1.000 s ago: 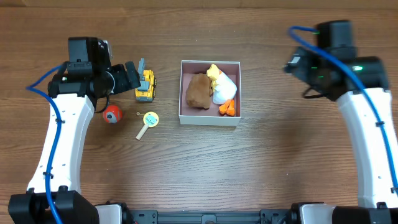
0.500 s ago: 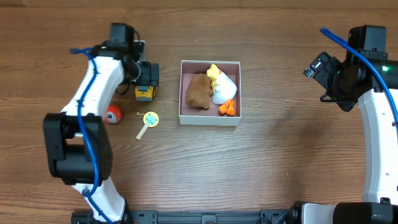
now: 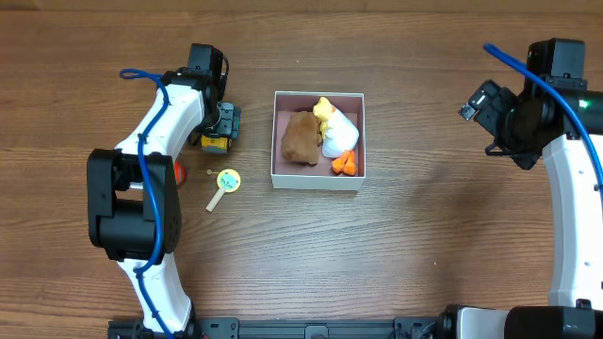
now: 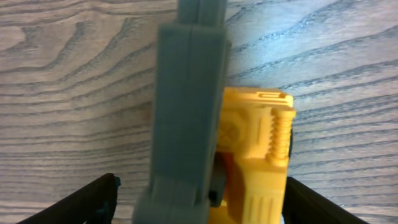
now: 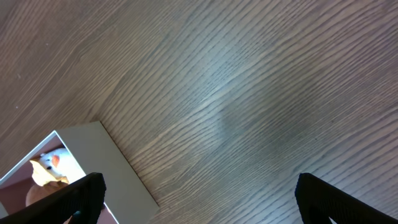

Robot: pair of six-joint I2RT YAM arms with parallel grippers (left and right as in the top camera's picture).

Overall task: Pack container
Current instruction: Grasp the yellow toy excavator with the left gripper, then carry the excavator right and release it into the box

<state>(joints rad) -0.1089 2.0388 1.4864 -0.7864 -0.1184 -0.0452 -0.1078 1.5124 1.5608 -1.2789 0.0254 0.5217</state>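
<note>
The container (image 3: 317, 184), a square white box with a pink inside, sits mid-table. It holds a brown plush (image 3: 300, 138) and a white and yellow duck plush (image 3: 336, 134). My left gripper (image 3: 220, 126) is open and low over a yellow toy vehicle (image 3: 216, 142) left of the box. In the left wrist view the yellow vehicle (image 4: 258, 143) with its grey arm (image 4: 186, 99) lies between the spread fingers (image 4: 198, 204). My right gripper (image 3: 490, 111) is open and empty, right of the box. Its wrist view shows its fingers (image 5: 202, 193) over bare wood and the box corner (image 5: 109, 163).
A round yellow rattle on a stick (image 3: 225, 183) lies left of the box front. A red ball (image 3: 178, 172) peeks out from under my left arm. Wood tabletop lies all around.
My left arm swung right and forward, bringing its gripper down over the yellow toy vehicle. It now covers most of the red ball. My right arm drew back to the right, then held still.
</note>
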